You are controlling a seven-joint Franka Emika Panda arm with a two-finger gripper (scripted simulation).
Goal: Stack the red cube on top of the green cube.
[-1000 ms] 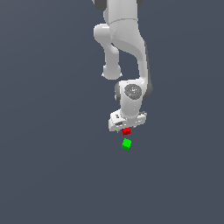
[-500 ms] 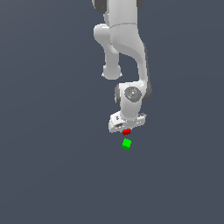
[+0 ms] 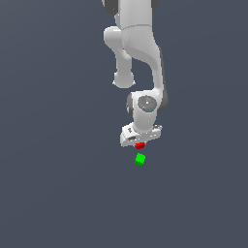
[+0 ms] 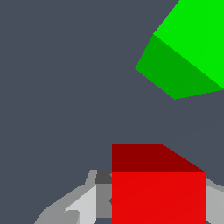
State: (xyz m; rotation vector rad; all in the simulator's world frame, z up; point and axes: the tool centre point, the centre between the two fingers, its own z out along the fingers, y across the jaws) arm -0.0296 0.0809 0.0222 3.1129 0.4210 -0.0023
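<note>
The red cube [image 3: 140,145] sits between the fingers of my gripper [image 3: 140,144], which is shut on it. In the wrist view the red cube [image 4: 157,188] fills the space between the two grey fingers [image 4: 83,205]. The green cube [image 3: 140,159] lies on the dark grey floor just below the red cube in the exterior view, a small gap apart. In the wrist view the green cube [image 4: 192,48] is large and cut off by the frame edge, off to one side of the red cube and not touching it.
The white arm [image 3: 140,53] comes down from the top of the exterior view. The plain dark grey floor [image 3: 58,184] lies all around the cubes.
The gripper with the red cube has sunk very slightly. The green cube has not moved.
</note>
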